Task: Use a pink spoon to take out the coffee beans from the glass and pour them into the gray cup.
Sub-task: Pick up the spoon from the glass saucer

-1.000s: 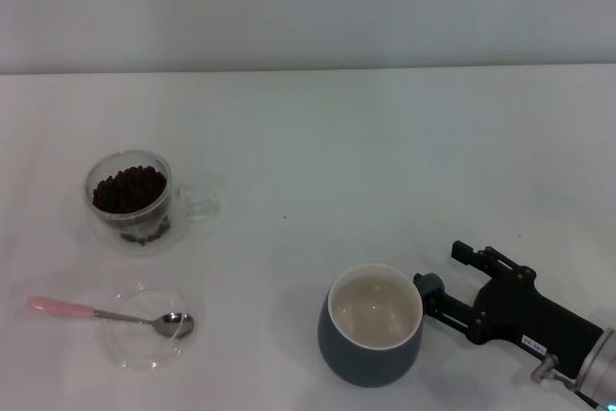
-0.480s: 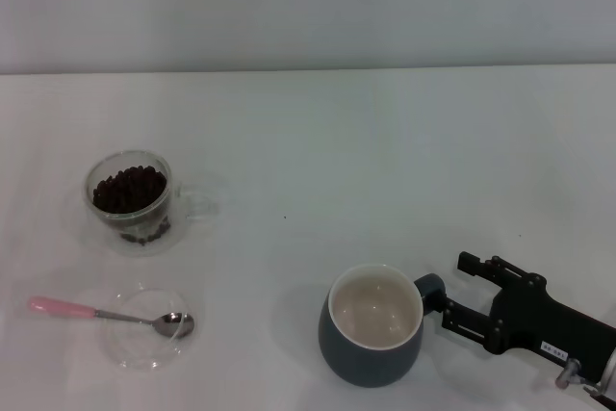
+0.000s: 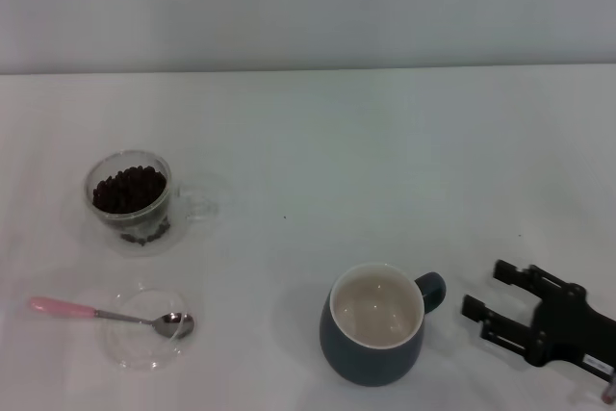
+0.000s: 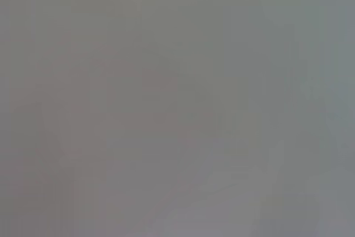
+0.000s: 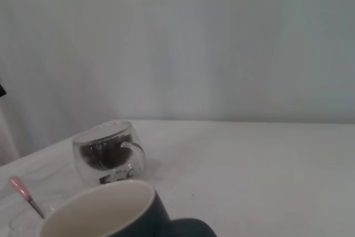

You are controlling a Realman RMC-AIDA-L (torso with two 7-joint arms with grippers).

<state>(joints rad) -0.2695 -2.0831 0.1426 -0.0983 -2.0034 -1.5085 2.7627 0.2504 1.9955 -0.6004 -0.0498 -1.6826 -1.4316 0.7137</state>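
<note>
The gray cup (image 3: 373, 324) stands upright at the front of the table, its cream inside bare and its handle turned toward my right gripper (image 3: 486, 293). That gripper is open, a short way right of the handle, holding nothing. Far left, the glass (image 3: 132, 195) holds a heap of coffee beans (image 3: 128, 189). In front of it lies the pink spoon (image 3: 106, 314), its metal bowl resting in a clear dish (image 3: 144, 329). The right wrist view shows the gray cup (image 5: 102, 212) close up, the glass (image 5: 105, 152) beyond it and the pink spoon (image 5: 23, 192). My left gripper is out of sight.
The white table (image 3: 385, 161) meets a pale wall at the back. The left wrist view shows only a featureless gray blur.
My right gripper has pulled back to the right, away from the gray cup's handle, which it had been around. The cup, glass and spoon have stayed put.
</note>
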